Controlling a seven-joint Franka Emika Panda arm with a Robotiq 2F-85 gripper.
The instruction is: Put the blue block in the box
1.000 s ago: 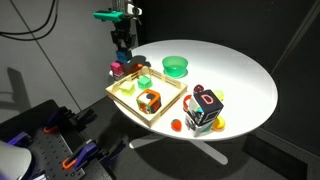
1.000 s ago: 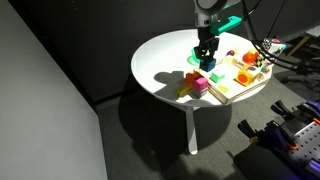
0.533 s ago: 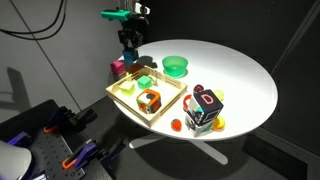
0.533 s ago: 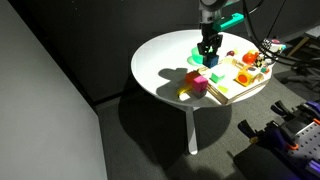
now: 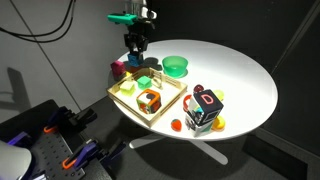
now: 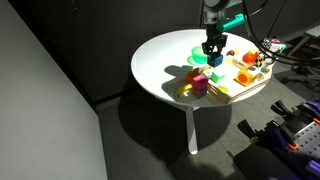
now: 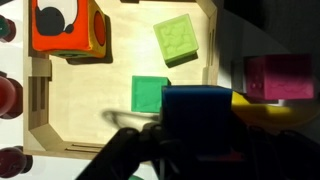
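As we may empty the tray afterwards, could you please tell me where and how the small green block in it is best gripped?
Probably from straight above, closing on two opposite flat sides of the small green block. It lies flat in the tray, whose rim would hinder a sideways approach, and it stands apart from the orange cube and the pale green block.

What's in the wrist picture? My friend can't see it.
The fingers hold a blue block over the box's rim. Inside lie a green block, a paler green one and an orange cube; a pink block sits outside.
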